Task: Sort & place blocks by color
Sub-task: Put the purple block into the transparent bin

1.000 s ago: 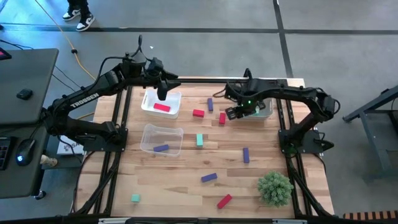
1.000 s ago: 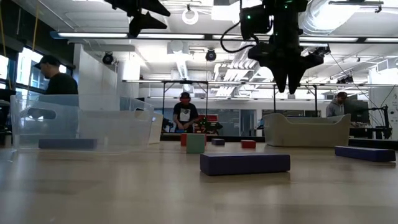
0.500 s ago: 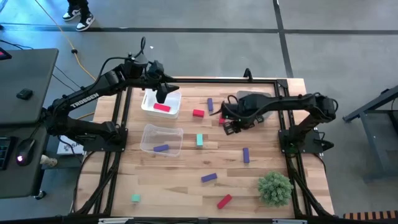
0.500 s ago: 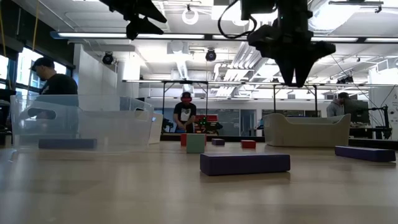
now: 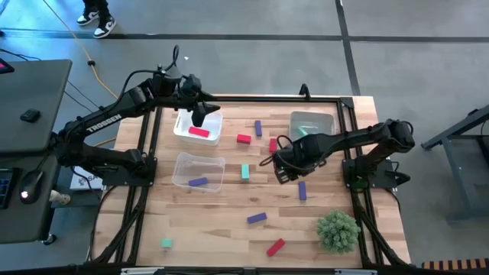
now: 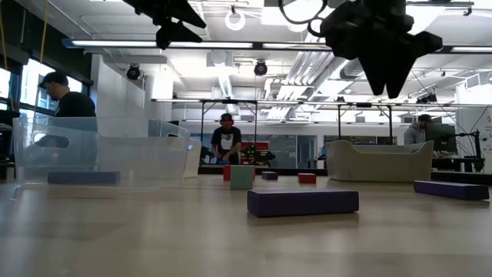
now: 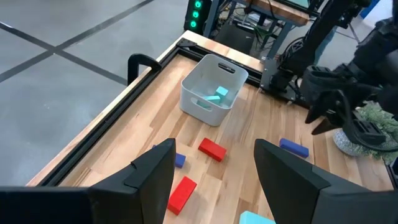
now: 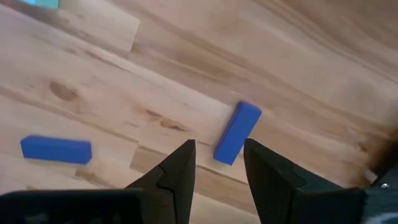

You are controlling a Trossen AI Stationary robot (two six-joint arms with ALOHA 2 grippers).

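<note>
While "TROSSEN" marks the left arm (image 5: 103, 122), right claw (image 5: 283, 174) open, empty.

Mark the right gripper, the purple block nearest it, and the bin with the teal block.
right gripper (image 5: 283, 173), high view, between fingertips.
purple block (image 5: 302, 190), high view, its middle.
bin with the teal block (image 7: 199, 93), left wrist view, near wall.

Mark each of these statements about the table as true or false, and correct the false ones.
1. The red block lies in the bin under the left gripper. True.
2. The right gripper holds a purple block. False: its open fingers are empty.
3. The white bin holds a teal block. True.
4. The clear bin holds a red block. False: it holds a purple block.
5. The green plant ball sits inside a bin. False: it sits on the bare table.
</note>
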